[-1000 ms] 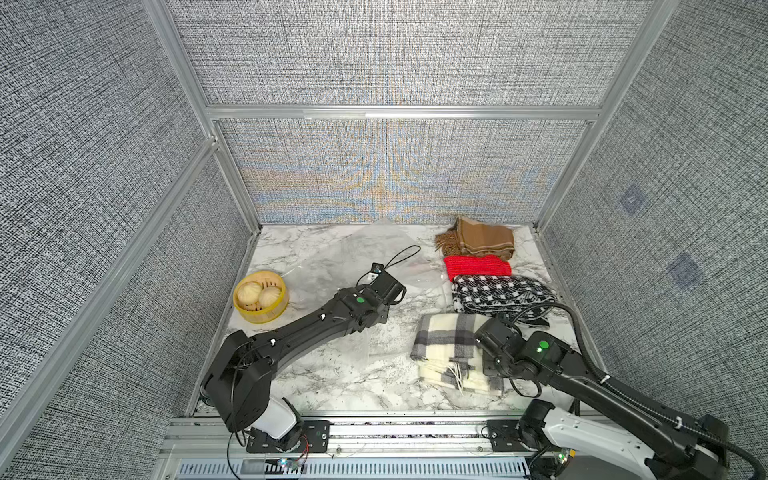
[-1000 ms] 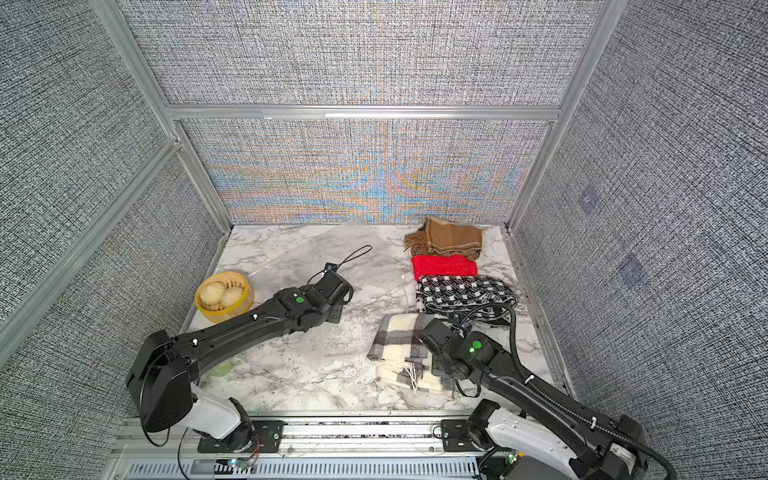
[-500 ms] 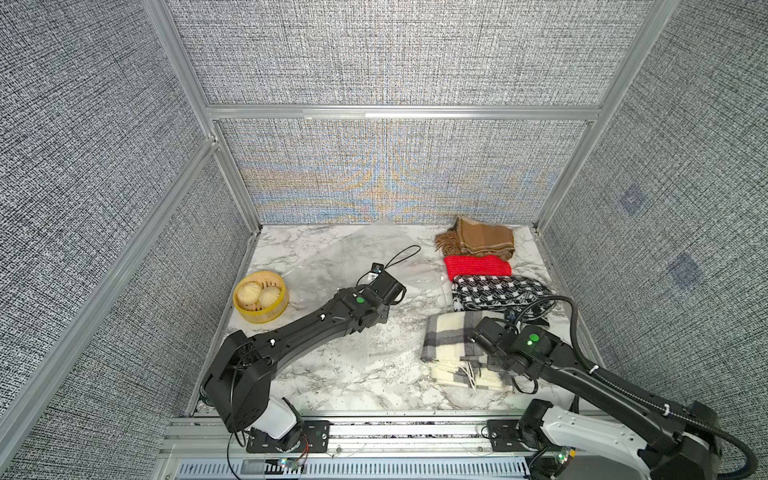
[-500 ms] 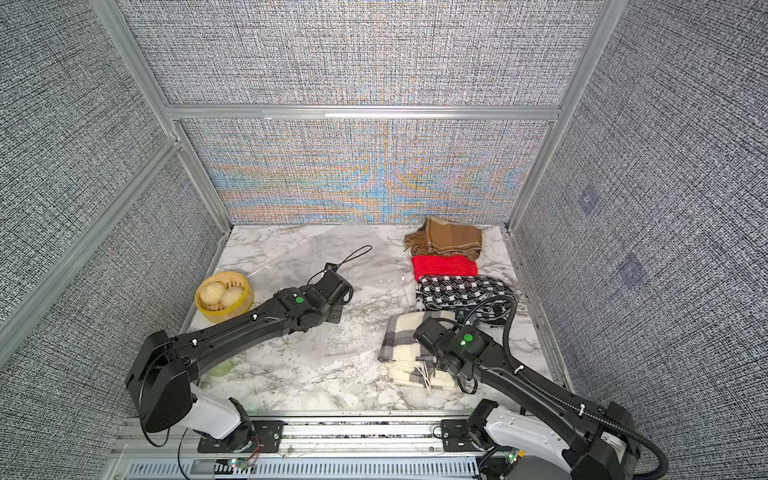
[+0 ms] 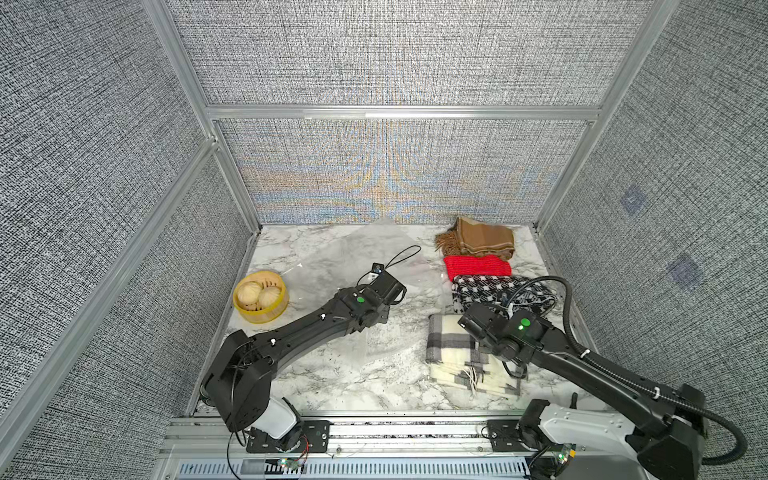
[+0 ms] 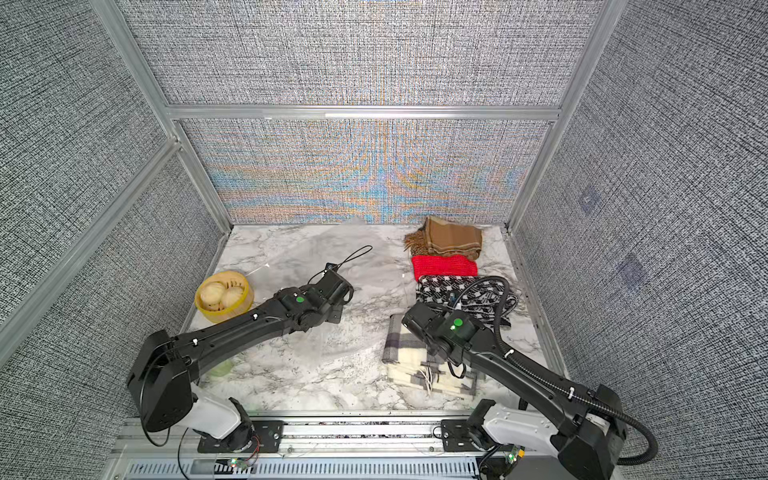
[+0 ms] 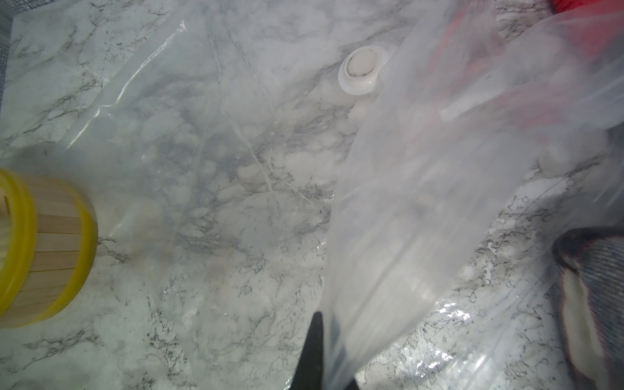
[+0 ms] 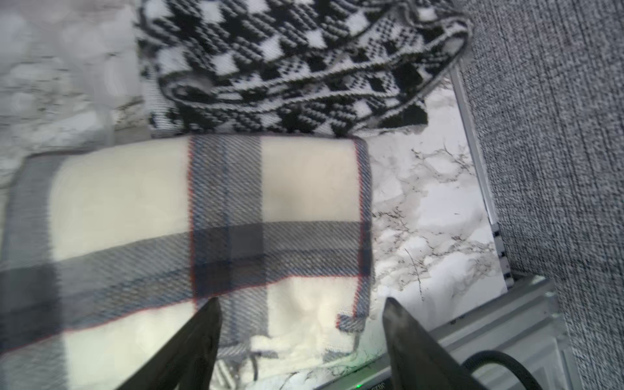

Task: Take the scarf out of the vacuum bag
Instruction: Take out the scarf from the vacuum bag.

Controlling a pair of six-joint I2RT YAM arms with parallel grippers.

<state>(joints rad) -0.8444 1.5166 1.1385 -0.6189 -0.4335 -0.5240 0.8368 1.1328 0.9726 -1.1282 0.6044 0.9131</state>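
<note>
Right gripper [image 8: 300,304] jaws wide, empty. Plaid scarf [image 8: 202,209] lies right under it, outside the vacuum bag [image 7: 422,202]. Left gripper [image 7: 324,341] pinches the vacuum bag. Risk: fringe [image 8: 250,358] by the right fingers snags on lift-off and drags the scarf; a tugged bag bumps the basket [image 7: 44,250].

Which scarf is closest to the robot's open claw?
The cream-and-grey plaid scarf, just below the right gripper. The black-and-white scarf, red scarf and brown scarf lie farther back.
</note>
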